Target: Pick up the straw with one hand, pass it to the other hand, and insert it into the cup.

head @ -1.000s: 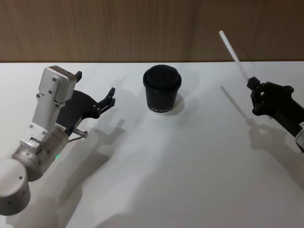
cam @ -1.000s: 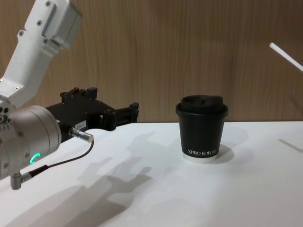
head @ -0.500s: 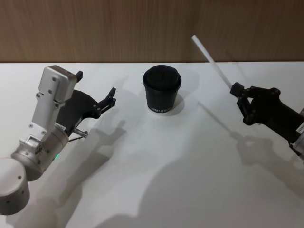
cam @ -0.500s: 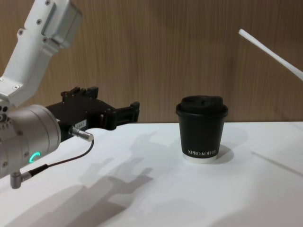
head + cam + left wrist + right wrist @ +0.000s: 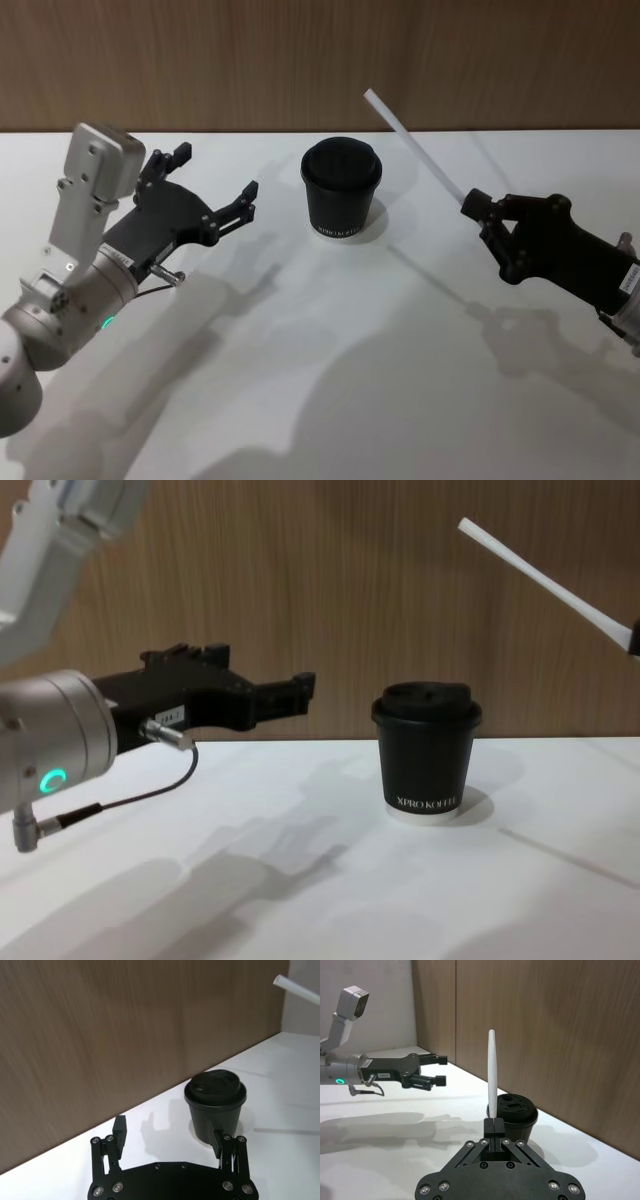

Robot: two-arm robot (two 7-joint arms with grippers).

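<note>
So the right gripper [image 5: 476, 204] is being used to pinch the straw [image 5: 418, 148] at its lower end, fingers pressed tight on it, off to the right of the cup [image 5: 340, 187] and up above the white table [image 5: 330, 330]. The straw is being held tilted, its free end leaning up and leftward, high over the cup's right side. On the left, the left gripper [image 5: 215, 172] is being held above the table, fingers spread wide and pointed toward the cup. The cup is being flanked by both grippers, upright, lid on, near the wood-panelled wall [image 5: 250, 60].
</note>
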